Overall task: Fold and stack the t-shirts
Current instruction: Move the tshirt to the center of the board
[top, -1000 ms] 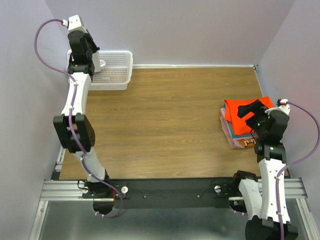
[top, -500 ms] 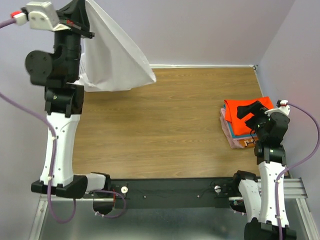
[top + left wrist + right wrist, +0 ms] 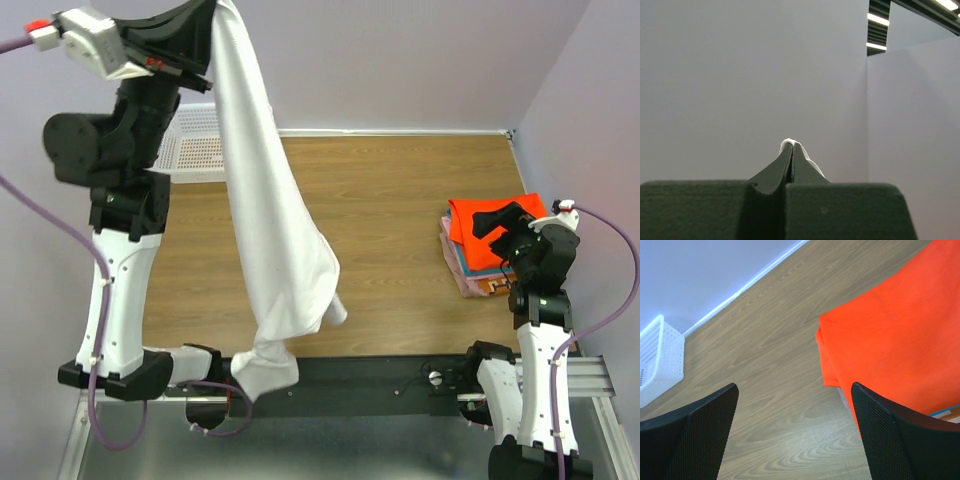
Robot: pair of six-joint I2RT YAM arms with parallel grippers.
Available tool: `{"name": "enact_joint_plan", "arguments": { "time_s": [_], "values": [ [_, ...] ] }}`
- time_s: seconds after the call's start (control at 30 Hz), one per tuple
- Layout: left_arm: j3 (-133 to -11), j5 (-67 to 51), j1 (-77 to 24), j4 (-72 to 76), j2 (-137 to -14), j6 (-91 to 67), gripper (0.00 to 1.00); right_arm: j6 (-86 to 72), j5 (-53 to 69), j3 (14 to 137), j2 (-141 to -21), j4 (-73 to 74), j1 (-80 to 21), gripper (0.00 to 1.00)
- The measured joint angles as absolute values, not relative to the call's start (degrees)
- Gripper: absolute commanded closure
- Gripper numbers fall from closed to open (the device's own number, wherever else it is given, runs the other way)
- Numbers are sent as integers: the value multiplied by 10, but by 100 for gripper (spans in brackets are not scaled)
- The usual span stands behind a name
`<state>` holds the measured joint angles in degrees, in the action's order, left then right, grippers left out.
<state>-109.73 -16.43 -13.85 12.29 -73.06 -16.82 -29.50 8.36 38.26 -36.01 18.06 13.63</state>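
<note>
My left gripper (image 3: 208, 12) is raised high at the top left and is shut on the white t-shirt (image 3: 275, 240), which hangs down in a long drape to the near table edge. In the left wrist view the closed fingers pinch a bit of white cloth (image 3: 788, 144). A stack of folded t-shirts (image 3: 478, 250) lies at the right, orange-red on top, with pink and teal edges below. My right gripper (image 3: 503, 222) is open and empty above that stack. The orange-red shirt (image 3: 900, 325) fills the right of the right wrist view.
A white mesh basket (image 3: 195, 147) stands at the back left, partly behind my left arm; it also shows in the right wrist view (image 3: 659, 357). Lilac walls close the back and both sides. The wooden table (image 3: 400, 210) stretches between the shirt and the stack.
My left arm has lifted the white shirt out of the basket and swung it up and toward the front; the shirt now hangs full length. The right arm has not moved.
</note>
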Motion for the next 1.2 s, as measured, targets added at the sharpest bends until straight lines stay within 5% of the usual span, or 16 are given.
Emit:
{"name": "enact_joint_plan", "arguments": {
  "time_s": [0.5, 1.2],
  "values": [
    [-991, -164, -292, 129, -801, -185, 100, -295, 94, 382, -361, 181, 136, 0],
    [-989, -218, -350, 201, -1010, -201, 100, -295, 121, 381, -380, 181, 136, 0]
  ]
}}
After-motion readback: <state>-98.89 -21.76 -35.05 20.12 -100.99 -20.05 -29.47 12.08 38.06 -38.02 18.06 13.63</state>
